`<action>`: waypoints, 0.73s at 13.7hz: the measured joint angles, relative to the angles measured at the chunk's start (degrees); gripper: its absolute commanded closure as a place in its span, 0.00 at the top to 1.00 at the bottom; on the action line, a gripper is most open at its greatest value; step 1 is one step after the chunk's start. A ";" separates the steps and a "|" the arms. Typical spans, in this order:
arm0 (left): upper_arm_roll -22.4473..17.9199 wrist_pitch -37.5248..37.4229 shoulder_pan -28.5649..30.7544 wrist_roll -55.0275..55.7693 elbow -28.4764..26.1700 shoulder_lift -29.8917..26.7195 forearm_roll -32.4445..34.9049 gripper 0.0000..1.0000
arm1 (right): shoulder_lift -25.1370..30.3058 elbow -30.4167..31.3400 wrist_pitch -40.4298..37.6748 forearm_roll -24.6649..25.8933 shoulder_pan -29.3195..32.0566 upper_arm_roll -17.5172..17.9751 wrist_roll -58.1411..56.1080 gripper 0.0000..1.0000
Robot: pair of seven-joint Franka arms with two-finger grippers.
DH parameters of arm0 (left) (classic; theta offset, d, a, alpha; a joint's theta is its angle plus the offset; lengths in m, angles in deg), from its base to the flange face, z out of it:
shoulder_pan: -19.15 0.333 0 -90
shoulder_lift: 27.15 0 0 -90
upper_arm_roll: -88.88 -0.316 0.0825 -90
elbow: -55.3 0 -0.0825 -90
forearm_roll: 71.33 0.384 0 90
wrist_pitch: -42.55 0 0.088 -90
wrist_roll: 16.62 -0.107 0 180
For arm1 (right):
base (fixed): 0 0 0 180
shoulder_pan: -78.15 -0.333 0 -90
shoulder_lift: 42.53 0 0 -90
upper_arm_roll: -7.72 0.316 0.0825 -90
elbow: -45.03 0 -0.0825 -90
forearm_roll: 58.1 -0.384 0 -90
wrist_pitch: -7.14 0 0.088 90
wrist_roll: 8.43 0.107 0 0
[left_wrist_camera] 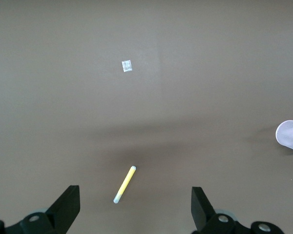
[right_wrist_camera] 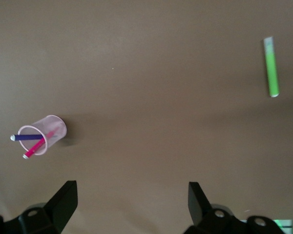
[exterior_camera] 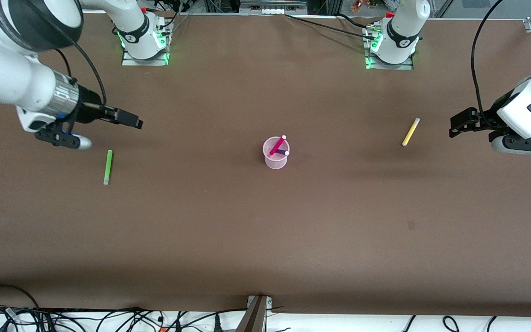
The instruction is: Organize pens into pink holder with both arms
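Pens: two of four are in the pink holder, which stands upright mid-table between the two arms. Magenta pen leans in it, white cap up and tilted toward the bases and the left arm's end. Dark purple pen lies lower across the rim, pale cap poking out toward the left arm's end. In the right wrist view both caps clear the rim on the same side of the cup.

Green pen lies flat toward the right arm's end, well apart from the holder; long axis runs nearly straight from the bases toward the front camera.

Yellow pen lies flat toward the left arm's end, axis diagonal, white-capped end farther from the camera.

Right gripper is released, jaws wide, holding nothing, up over bare table just beside the green pen's farther end.

Left gripper is also released and empty, over table near the yellow pen; that pen shows between its fingers in the left wrist view.
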 measured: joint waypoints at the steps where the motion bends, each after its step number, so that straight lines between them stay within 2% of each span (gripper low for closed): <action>1: 0.00 0.00 0.01 0.00 0.00 0.00 0.00 1.00 | 1.03 -0.04 -0.58 3.60 -0.03 0.01 -3.53 1.00; 3: 0.01 -0.01 0.01 0.00 0.00 0.01 0.00 1.00 | 1.76 -0.85 -0.73 9.12 0.15 -0.55 -13.64 1.00; 6: 0.02 -0.01 0.00 0.00 0.00 0.01 0.00 1.00 | 1.03 -1.85 -1.01 10.27 1.99 -2.27 -21.80 1.00; 8: 0.02 -0.01 0.00 0.00 0.00 0.03 0.00 1.00 | 0.85 -2.04 -2.53 10.40 2.13 -2.14 -19.48 1.00; 10: 0.02 -0.01 0.00 -0.02 0.00 0.03 0.00 1.00 | 0.85 -2.34 -3.01 11.01 2.57 -0.07 -13.77 1.00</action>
